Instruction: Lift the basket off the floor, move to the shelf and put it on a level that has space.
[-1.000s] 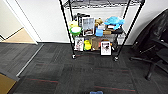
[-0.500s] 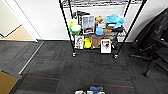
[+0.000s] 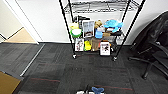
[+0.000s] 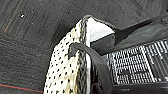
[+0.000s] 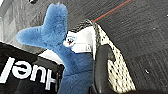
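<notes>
Basket point(image 4: 65, 65) (blue plush point(image 5: 58, 47) inside) hangs over carpet point(image 3: 82, 72), facing shelf point(image 3: 96, 32).

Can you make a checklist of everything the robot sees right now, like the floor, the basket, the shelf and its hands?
Surface: dark grey carpet floor with thin red lines.
Job's things: woven basket with a blue plush toy in it; black wire shelf ahead by the wall.
Clutter: shelf's lower tiers packed with a green bowl, picture cards, a blue toy.
Grippers: a dark finger over the basket's rim at the left wrist, another at the right.
Cables: nothing seen.
Surroundings: black office chair, white wall, wooden flooring past a doorway.
</notes>
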